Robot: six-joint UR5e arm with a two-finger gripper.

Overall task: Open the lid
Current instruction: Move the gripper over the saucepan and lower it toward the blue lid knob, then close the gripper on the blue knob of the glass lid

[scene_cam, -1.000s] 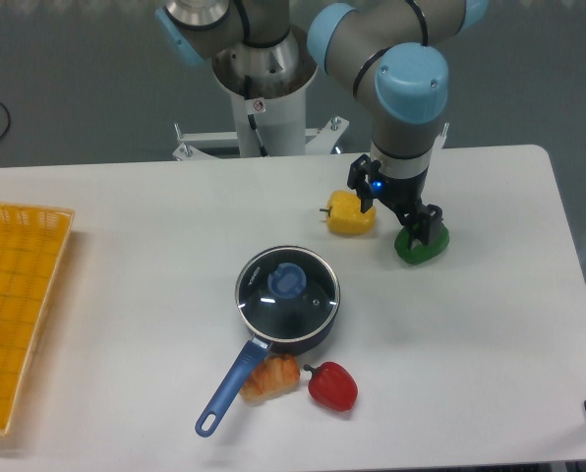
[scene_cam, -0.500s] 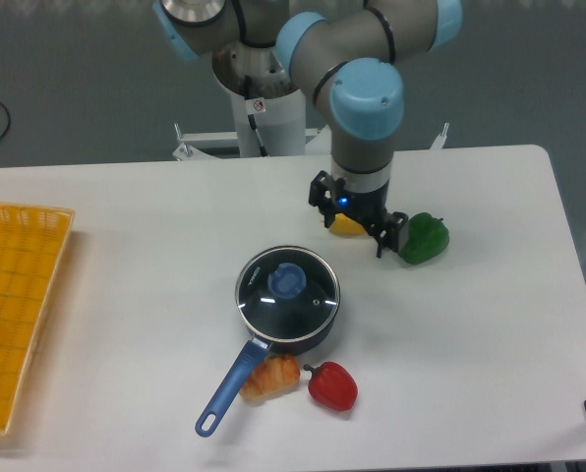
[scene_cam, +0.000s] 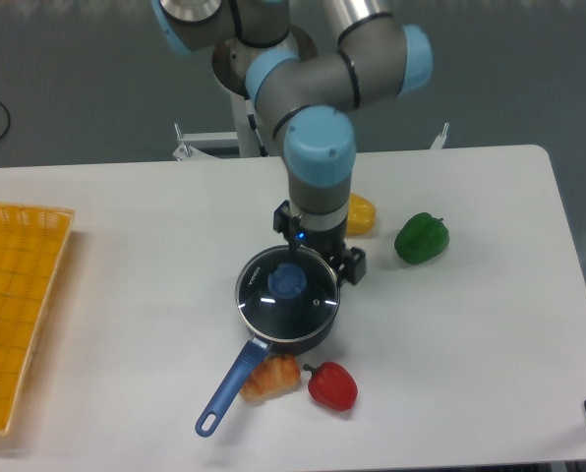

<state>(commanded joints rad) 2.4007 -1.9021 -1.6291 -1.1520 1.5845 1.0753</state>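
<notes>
One arm over a white worktop (scene_cam: 126, 295). Far left, a yellow basket (scene_cam: 18, 295) sits at the worktop edge with something small and orange-pink in it, cut off by the frame. Left of centre, the blue-handled pan (scene_cam: 236, 379) sits with the lid (scene_cam: 313, 310) seated on it, blue knob (scene_cam: 287, 282) in the middle; white lettering on the lid rim, too small to read. A croissant-like pastry (scene_cam: 270, 376) touches the pan handle, a red pepper (scene_cam: 332, 385) just beside it. The hand (scene_cam: 316, 258) has moved left from half a second ago, off the spot between the yellow and green peppers, and now hovers at the lid's far edge, just behind the knob; its fingers are wide apart. Yellow pepper (scene_cam: 360, 216) now half hidden behind the wrist; green pepper (scene_cam: 421, 238) fully exposed to the right. Lid, pan, pastry and peppers unmoved.
</notes>
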